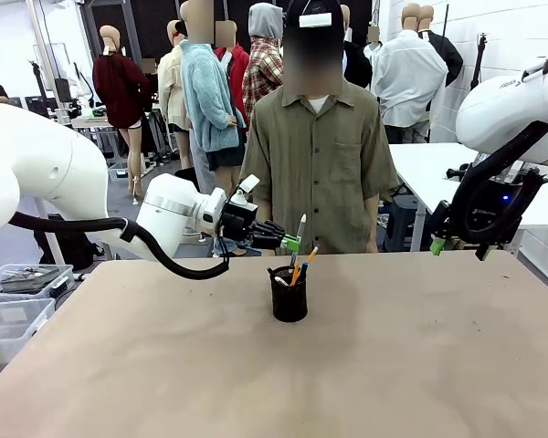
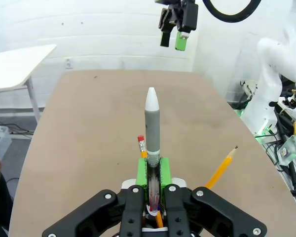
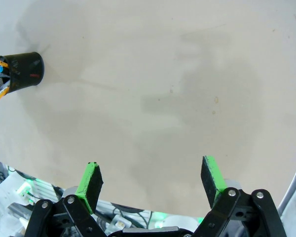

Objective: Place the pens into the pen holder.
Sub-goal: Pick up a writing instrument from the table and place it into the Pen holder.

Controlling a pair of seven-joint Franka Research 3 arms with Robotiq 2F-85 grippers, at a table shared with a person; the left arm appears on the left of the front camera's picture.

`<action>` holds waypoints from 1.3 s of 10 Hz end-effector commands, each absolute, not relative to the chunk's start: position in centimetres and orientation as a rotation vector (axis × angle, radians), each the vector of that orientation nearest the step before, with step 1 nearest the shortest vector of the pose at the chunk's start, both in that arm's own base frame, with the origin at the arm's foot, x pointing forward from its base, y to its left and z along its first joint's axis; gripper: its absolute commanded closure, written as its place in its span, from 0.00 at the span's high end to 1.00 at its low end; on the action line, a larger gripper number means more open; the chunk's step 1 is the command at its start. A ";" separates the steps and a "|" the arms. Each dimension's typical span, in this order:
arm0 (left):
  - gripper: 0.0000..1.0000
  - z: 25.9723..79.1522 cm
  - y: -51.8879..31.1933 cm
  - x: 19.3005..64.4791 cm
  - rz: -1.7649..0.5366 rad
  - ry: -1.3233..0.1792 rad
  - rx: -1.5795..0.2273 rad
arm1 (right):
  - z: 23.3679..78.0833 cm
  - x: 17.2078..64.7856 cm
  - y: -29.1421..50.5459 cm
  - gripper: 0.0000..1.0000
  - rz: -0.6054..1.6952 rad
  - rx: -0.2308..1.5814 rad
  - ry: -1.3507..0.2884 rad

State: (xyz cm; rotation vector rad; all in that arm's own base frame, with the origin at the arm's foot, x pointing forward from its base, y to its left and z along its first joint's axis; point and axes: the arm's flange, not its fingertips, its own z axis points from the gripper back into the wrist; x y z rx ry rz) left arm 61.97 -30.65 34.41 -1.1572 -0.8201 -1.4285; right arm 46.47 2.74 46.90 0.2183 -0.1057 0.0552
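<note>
Matt tan table (image 1: 420,347), black pen holder (image 1: 289,301)

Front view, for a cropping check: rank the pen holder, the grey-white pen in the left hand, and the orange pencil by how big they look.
1. Pen holder, clearly the bulkiest.
2. Grey-white pen, what shows above the left hand.
3. Orange pencil, mostly hidden inside the holder.
The last two look close, since both are partly hidden.

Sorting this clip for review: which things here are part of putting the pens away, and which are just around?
Part of the job:
- grey-white pen, clamped in the left gripper over the holder
- pen holder, black, on the table
- orange pencils already standing in it
- right gripper, open, holding nothing

Just around:
- clear plastic bins beside the table's left edge
- white table behind
</note>
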 end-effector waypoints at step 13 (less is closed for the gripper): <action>0.68 39.2 -26.6 59.3 -1.194 -0.650 -0.873 | 46.8 46.4 2.8 1.00 0.049 0.201 -0.104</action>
